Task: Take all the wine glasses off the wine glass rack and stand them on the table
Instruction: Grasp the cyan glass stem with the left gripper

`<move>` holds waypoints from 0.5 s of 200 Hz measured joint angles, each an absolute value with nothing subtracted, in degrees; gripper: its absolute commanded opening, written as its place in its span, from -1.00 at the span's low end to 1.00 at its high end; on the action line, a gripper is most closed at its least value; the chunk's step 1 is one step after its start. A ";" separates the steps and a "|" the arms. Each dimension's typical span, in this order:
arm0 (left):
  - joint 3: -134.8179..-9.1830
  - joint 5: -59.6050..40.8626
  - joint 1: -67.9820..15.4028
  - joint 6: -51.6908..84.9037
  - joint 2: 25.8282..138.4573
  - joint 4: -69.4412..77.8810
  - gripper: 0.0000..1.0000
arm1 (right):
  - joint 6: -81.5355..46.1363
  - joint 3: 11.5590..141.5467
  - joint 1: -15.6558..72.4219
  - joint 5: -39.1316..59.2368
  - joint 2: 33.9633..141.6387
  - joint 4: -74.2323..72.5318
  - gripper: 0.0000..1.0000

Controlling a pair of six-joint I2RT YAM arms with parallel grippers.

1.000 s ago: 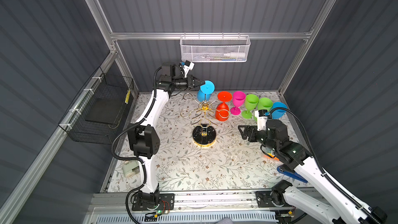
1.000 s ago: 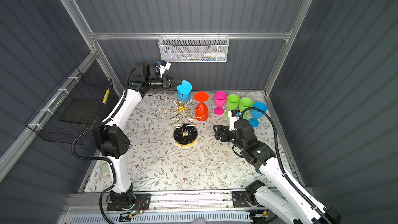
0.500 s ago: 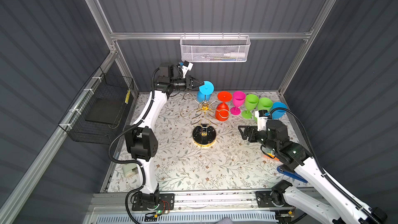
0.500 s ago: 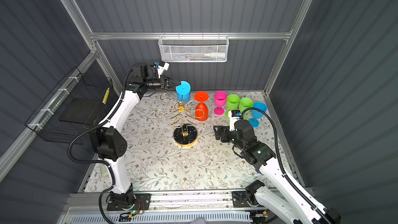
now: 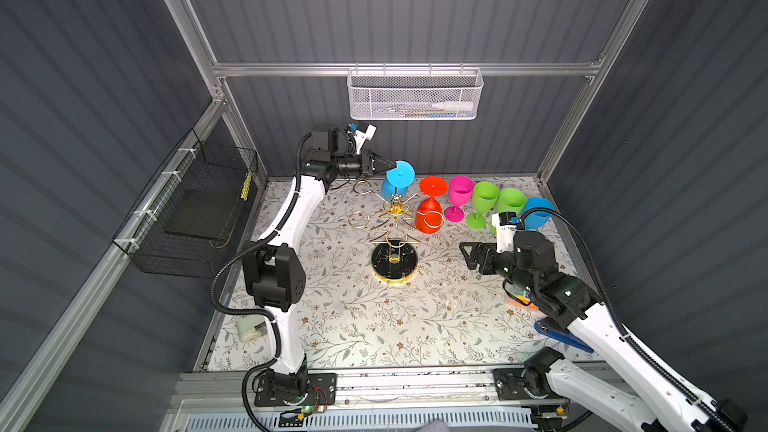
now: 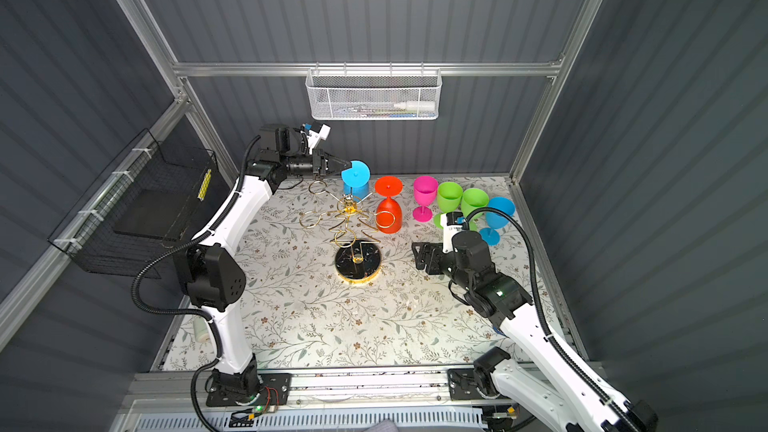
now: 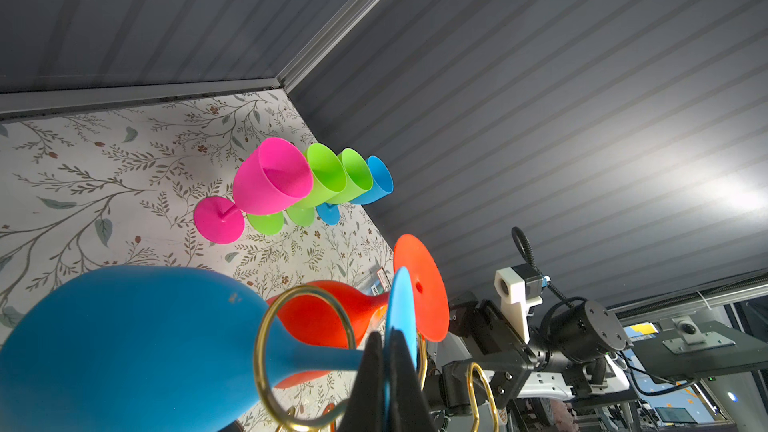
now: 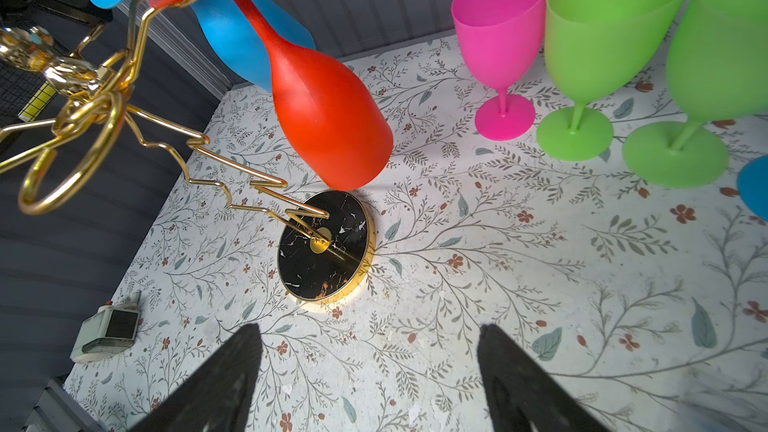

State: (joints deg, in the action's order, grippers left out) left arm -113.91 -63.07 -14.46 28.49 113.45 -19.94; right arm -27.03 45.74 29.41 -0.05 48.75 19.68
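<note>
The gold wine glass rack [image 5: 394,261] [image 6: 357,261] [image 8: 324,245] stands mid-table on its round black base. A blue wine glass [image 5: 401,173] [image 6: 356,173] [image 7: 124,347] hangs upside down at the rack's far side, its stem passing through a gold loop [image 7: 266,347]. My left gripper [image 5: 388,166] [image 6: 345,164] [image 7: 388,351] is shut on the rim of this glass's foot. A red wine glass [image 5: 430,214] [image 6: 388,214] [image 8: 328,118] hangs from the arm next to it. My right gripper [image 5: 465,253] [image 6: 417,253] [image 8: 370,351] stands open and empty, well above the table to the right of the rack.
Pink [image 5: 459,197], two green [image 5: 484,201] and a blue glass [image 5: 538,211] stand upright along the back right. A white mesh basket [image 5: 415,97] hangs on the back wall and a black wire basket [image 5: 195,209] on the left wall. A small white device [image 5: 249,330] lies front left.
The left arm's elbow shifted slightly left and stayed there; the gripper and the blue glass have barely moved. The right arm has stayed still.
</note>
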 measured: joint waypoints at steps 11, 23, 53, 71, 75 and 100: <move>-113.73 -63.07 -14.50 28.25 113.34 -20.21 -1.00 | -27.03 45.74 29.41 -0.05 48.75 19.68 0.67; -113.71 -63.05 -14.59 28.01 113.25 -20.49 -1.00 | -27.03 45.74 29.41 -0.08 48.75 19.68 0.67; -113.71 -63.05 -14.74 27.64 113.25 -20.56 -1.00 | -27.03 45.74 29.41 -0.05 48.75 19.68 0.67; -113.71 -63.02 -14.94 27.62 113.25 -20.56 -1.00 | -27.05 45.74 29.41 -0.05 48.75 19.68 0.67; -113.71 -63.05 -14.98 27.64 113.25 -20.56 -1.00 | -27.05 45.74 29.41 -0.05 48.75 19.68 0.67; -113.82 -63.07 -15.46 27.83 113.25 -20.51 -1.00 | -27.11 45.60 29.41 -0.05 48.71 19.70 0.68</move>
State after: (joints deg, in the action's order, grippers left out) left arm -113.82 -63.07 -15.46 27.83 113.25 -20.51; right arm -27.11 45.60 29.41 -0.05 48.71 19.70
